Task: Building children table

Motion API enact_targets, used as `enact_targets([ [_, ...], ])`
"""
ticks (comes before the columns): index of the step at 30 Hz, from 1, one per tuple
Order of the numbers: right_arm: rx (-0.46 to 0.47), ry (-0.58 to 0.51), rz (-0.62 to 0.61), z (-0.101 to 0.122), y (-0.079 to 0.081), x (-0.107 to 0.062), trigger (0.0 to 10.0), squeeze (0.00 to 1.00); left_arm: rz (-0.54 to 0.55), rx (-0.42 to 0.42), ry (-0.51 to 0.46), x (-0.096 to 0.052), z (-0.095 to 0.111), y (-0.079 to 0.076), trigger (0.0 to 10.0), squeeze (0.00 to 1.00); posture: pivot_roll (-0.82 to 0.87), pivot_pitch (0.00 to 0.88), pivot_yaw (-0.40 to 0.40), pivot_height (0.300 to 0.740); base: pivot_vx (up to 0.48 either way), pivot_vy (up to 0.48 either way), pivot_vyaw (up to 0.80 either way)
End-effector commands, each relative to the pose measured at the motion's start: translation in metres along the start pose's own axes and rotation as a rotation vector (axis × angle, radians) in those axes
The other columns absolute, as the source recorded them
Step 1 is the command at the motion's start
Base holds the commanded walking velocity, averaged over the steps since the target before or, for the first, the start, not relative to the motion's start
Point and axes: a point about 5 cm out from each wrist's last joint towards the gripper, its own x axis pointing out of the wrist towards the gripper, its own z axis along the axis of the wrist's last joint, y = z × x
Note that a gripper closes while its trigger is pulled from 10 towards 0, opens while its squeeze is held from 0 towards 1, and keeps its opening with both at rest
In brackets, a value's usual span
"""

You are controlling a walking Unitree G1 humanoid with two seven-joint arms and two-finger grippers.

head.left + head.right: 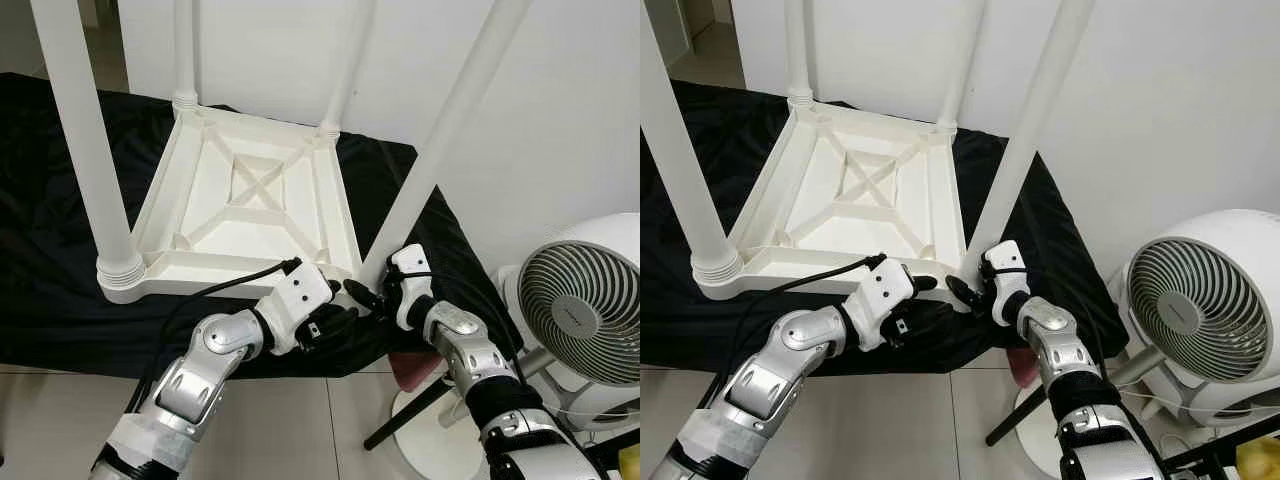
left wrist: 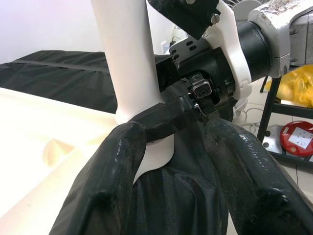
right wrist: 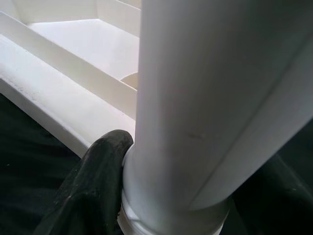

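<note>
Closest to me are the robot's 2 silver arms, reaching forward over the pale tiled floor. The left gripper sits low by the near right corner of the small white plastic children's table. Its 2 black fingers are spread apart with nothing between them. They point at the bottom of the near right white round table leg. The right gripper is right there too. Its black fingers are closed around the bottom of that leg, 1 on each side, just above the ring where the leg goes into the table corner.

The table is upside down. It lies flat on a wide black cloth spread on a work table. I can see the ribs under the top and a cross shape in the middle. All 4 white legs stick up from the corners. The near left one has a ridged ring at the bottom.

To the right, near the right arm, stands a round white fan with a grey grille. A black stand leg slants down beside it, and a little dark red thing is just behind the arm.

Far back is a plain white wall.
</note>
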Motion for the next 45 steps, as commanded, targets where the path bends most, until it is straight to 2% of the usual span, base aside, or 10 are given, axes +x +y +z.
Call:
enact_targets([
  [1, 0.005, 0.032, 0.021, -0.008, 0.000, -0.003, 0.0, 0.00, -0.009, -0.005, -0.009, 0.002, 0.002, -0.004, 10.0, 0.00, 0.13, 0.000, -0.196, 0.740, 0.000, 0.000, 0.00],
  [7, 0.008, 0.037, 0.007, -0.011, -0.003, -0.004, 0.0, 0.00, -0.014, -0.008, -0.013, 0.003, 0.002, -0.006, 10.0, 0.00, 0.13, 0.000, -0.195, 0.740, 0.000, 0.000, 0.00],
  [8, 0.023, 0.037, -0.019, -0.011, -0.006, -0.005, 10.0, 0.00, -0.016, -0.009, -0.013, 0.003, 0.002, -0.007, 10.0, 0.00, 0.13, 0.000, -0.195, 0.740, 0.000, 0.000, 0.00],
  [15, 0.063, 0.048, -0.153, -0.013, -0.011, -0.005, 10.0, 0.00, -0.018, -0.013, -0.009, 0.002, 0.001, -0.007, 10.0, 0.00, 0.13, 0.000, -0.198, 0.740, 0.000, 0.000, 0.00],
  [20, 0.197, 0.034, -0.383, -0.015, -0.004, -0.002, 10.0, 0.00, -0.021, -0.019, -0.007, 0.002, 0.000, -0.009, 10.0, 0.00, 0.12, 0.000, -0.195, 0.740, 0.000, 0.000, 0.00],
  [30, 0.321, 0.001, -0.641, -0.013, 0.030, 0.005, 10.0, 0.00, -0.027, -0.019, -0.005, 0.002, 0.000, -0.009, 10.0, 0.00, 0.12, 0.000, -0.192, 0.740, 0.000, 0.000, 0.00],
  [34, 0.340, -0.017, -0.633, -0.008, 0.044, 0.009, 10.0, 0.00, -0.026, -0.018, -0.005, 0.001, 0.000, -0.009, 10.0, 0.00, 0.12, 0.000, -0.191, 0.740, 0.000, 0.000, 0.00],
  [40, 0.312, -0.043, -0.636, -0.001, 0.033, 0.003, 10.0, 0.00, -0.029, -0.019, -0.003, 0.001, 0.000, -0.010, 10.0, 0.00, 0.12, 0.000, -0.192, 0.740, 0.000, 0.000, 0.00],
  [41, 0.321, -0.063, -0.621, 0.001, 0.032, 0.002, 10.0, 1.00, -0.028, -0.018, -0.004, 0.002, 0.000, -0.009, 10.0, 0.00, 0.12, 0.000, -0.193, 0.740, 0.000, 0.000, 0.00],
  [45, 0.299, -0.106, -0.599, 0.007, 0.027, -0.003, 10.0, 1.00, -0.024, -0.017, -0.005, 0.002, 0.000, -0.008, 10.0, 0.00, 0.12, 0.000, -0.194, 0.740, 0.000, 0.000, 0.00],
])
